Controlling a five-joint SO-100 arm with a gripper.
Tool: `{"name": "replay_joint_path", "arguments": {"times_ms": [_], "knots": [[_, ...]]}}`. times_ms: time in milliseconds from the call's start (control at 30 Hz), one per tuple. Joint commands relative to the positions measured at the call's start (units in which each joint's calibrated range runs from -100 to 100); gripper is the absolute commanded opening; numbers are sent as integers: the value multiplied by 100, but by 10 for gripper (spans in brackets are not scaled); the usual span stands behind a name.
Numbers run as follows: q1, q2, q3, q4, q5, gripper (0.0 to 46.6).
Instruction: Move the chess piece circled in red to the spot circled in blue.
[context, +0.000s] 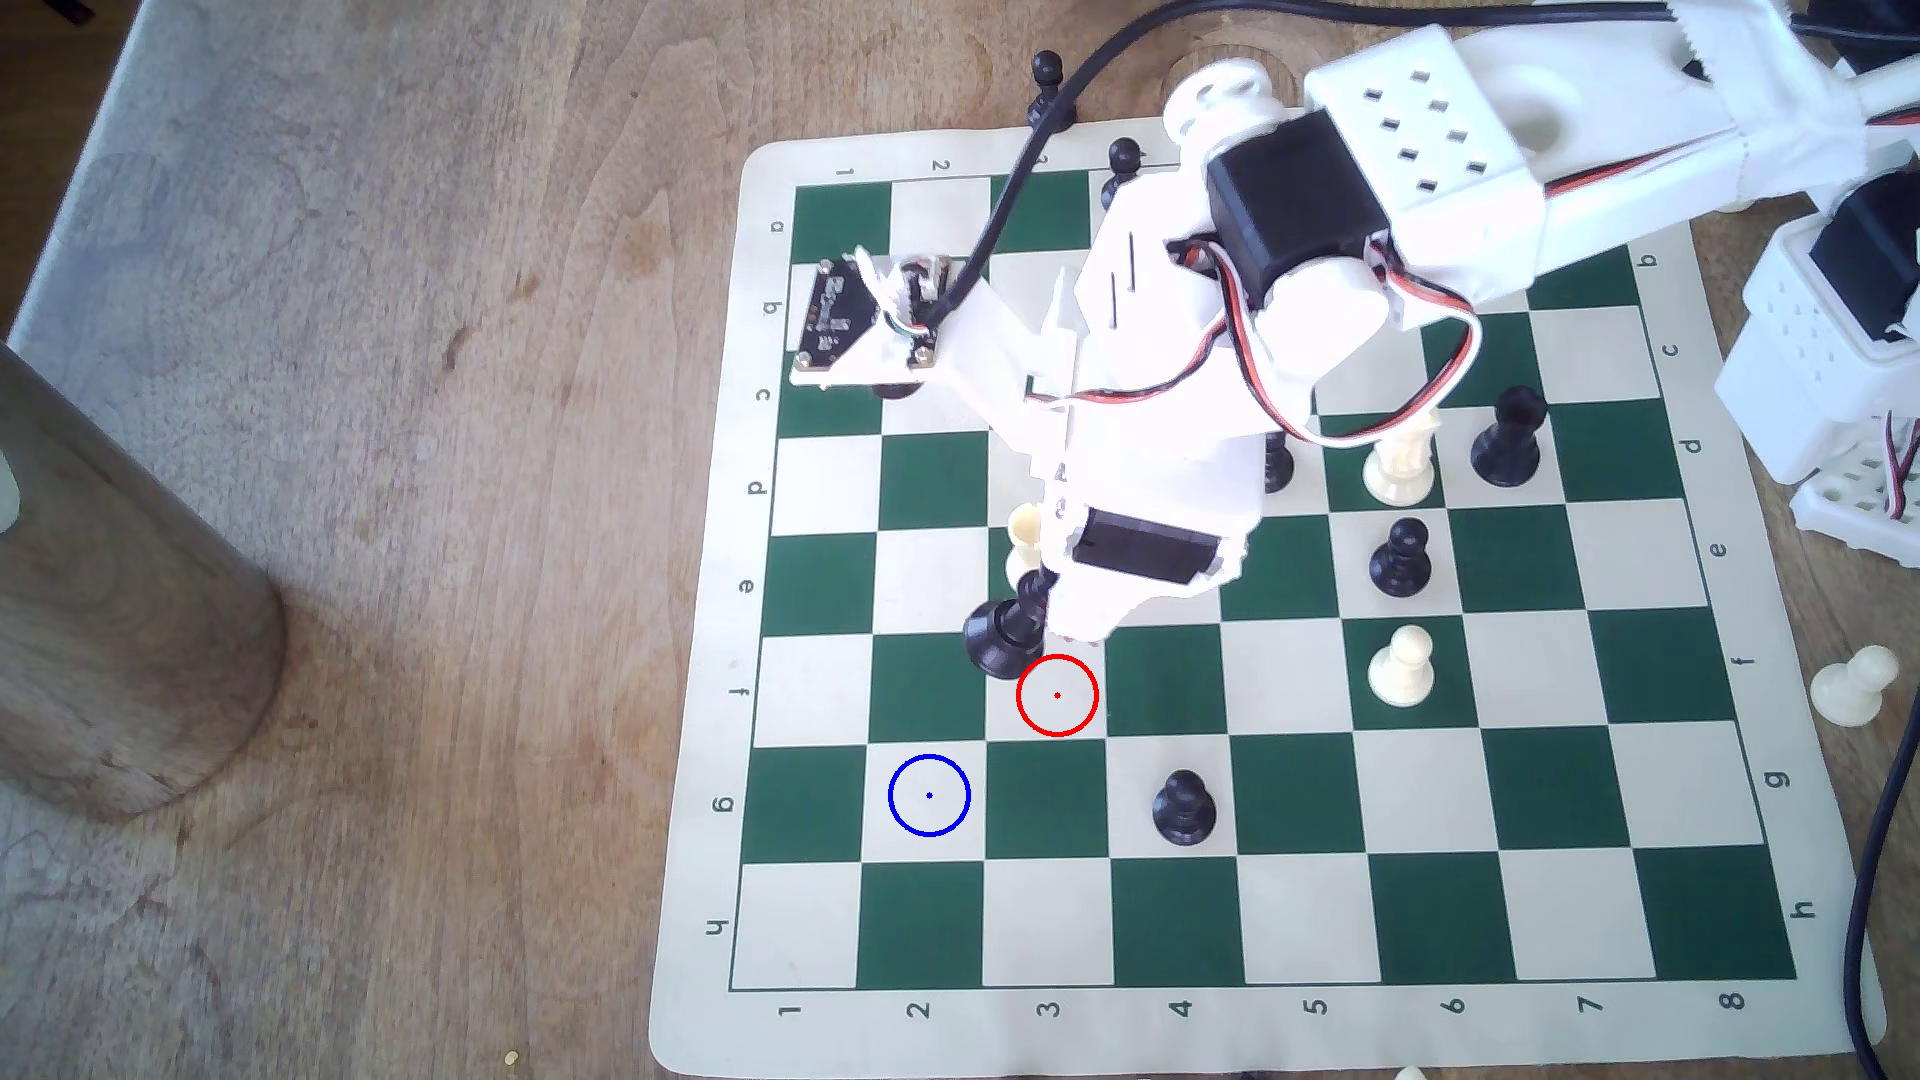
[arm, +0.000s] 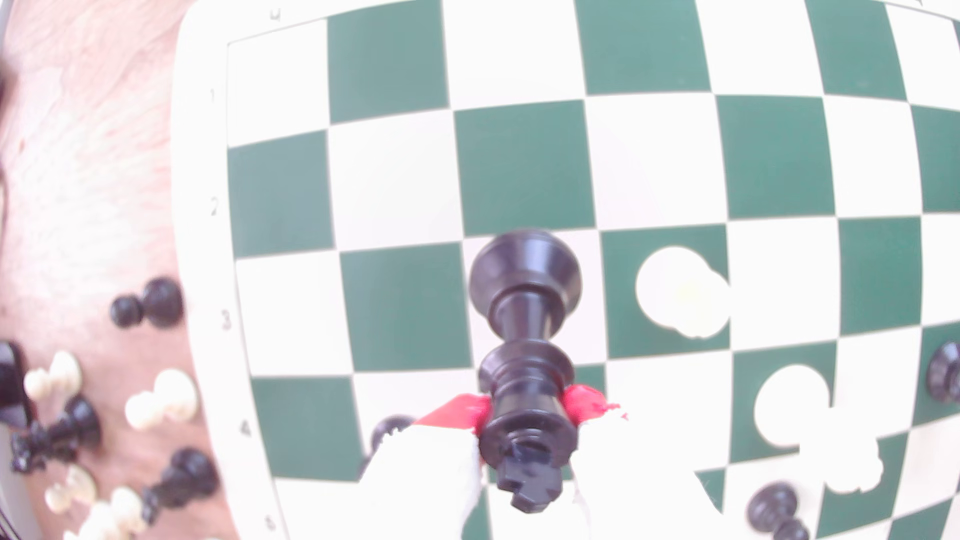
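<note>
The chess piece circled in red (context: 1000, 636) is a tall black piece with a broad round base and ringed collar. My gripper (context: 1042, 600) is shut on its upper part, and it hangs tilted. Its base points toward the exterior view's lower left, just above and left of the red ring (context: 1057, 695), whose cream square is bare. The spot circled in blue (context: 929, 795) is a cream square one row nearer and one column left, with nothing on it. In the wrist view the piece (arm: 524, 332) is pinched at the head between red-padded fingertips (arm: 462, 413) of the gripper (arm: 525, 415).
A white pawn (context: 1023, 540) stands right behind the gripper. A black pawn (context: 1183, 806) stands two columns right of the blue ring. More pieces (context: 1401, 561) stand on the board's right half. A wooden cylinder (context: 104, 623) stands at the exterior view's left. Spare pieces (arm: 104, 415) lie off the board.
</note>
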Motion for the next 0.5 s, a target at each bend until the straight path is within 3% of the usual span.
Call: {"name": "replay_joint_path", "arguments": {"times_ms": [0, 233, 467], "knots": [[-144, 165, -2054, 862, 190, 4], [-301, 1243, -3795, 1435, 303, 4], [-356, 2007, -4148, 1525, 454, 4]]}}
